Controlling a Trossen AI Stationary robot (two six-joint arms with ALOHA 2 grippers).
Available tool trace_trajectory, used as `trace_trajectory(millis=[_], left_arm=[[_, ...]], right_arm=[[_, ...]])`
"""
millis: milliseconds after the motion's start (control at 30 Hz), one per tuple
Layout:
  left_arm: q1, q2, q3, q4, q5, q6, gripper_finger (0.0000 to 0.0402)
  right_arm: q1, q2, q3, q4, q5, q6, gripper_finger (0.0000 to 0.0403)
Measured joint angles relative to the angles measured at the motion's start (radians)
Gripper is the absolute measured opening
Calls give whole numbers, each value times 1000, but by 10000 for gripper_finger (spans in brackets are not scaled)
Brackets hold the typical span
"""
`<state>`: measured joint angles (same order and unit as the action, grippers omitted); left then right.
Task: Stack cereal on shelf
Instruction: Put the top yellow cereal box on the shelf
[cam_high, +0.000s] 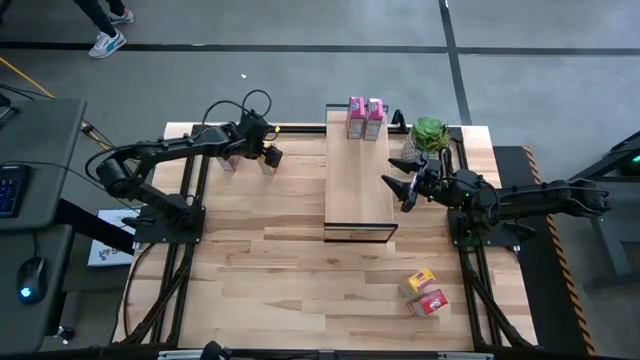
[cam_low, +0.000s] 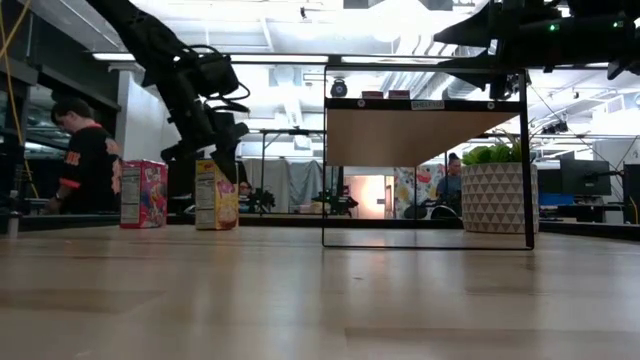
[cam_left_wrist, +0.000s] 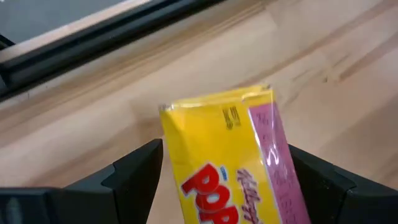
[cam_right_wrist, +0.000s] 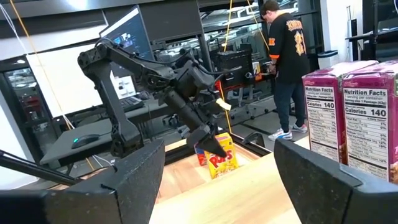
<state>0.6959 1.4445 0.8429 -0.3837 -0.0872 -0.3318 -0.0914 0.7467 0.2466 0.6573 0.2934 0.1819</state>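
The shelf (cam_high: 358, 185) stands mid-tabletop (cam_high: 300, 270) with 2 pink cereal boxes (cam_high: 365, 118) upright at its far end. Left of the shelf, the left hand (cam_high: 268, 157) straddles an upright yellow box (cam_left_wrist: 230, 162), fingers spread and not clamped. The right hand (cam_high: 397, 187) hovers released at the shelf's right edge. 2 more boxes (cam_high: 426, 293) lie near the front right.

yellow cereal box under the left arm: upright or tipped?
Upright. The yellow cereal box stands on the tabletop beside the pink box, between the open fingers of the left end effector.
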Motion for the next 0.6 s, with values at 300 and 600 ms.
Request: trace_trajectory(millis=[300, 600], left_arm=[[-39, 0, 0, -43, -10, 4, 266], [-38, -2, 0, -30, -46, 3, 166]], right_arm=[[0, 0, 0, -3, 47, 1, 296], [0, 0, 0, -3, 46, 1, 296]])
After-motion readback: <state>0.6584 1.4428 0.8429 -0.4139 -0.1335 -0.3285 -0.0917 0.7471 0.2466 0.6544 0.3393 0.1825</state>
